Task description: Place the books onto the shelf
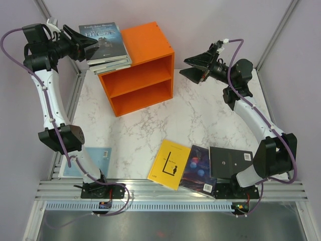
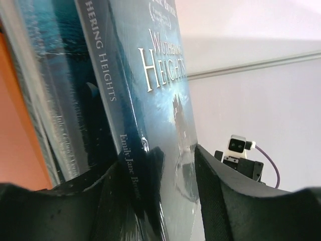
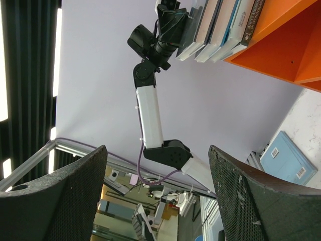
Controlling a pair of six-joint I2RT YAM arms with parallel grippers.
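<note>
The orange shelf (image 1: 138, 75) stands at the back of the marble table, both compartments bare. A stack of books (image 1: 106, 45) lies on its top at the left end, with the dark teal "Wuthering Heights" (image 2: 160, 75) uppermost. My left gripper (image 1: 88, 42) straddles that top book's left edge, one finger on each side and the jaws slightly apart. A yellow book (image 1: 169, 163), a dark blue book (image 1: 198, 168), a black book (image 1: 231, 161) and a light blue book (image 1: 95, 160) lie flat near the front. My right gripper (image 1: 194, 66) hangs open and empty to the right of the shelf.
The right wrist view looks across at the left arm (image 3: 150, 100), the stacked books (image 3: 215, 25) and the shelf's orange edge (image 3: 281, 45). Pale walls and metal frame rails (image 1: 75, 95) close in the table. Both arm bases sit at the near edge.
</note>
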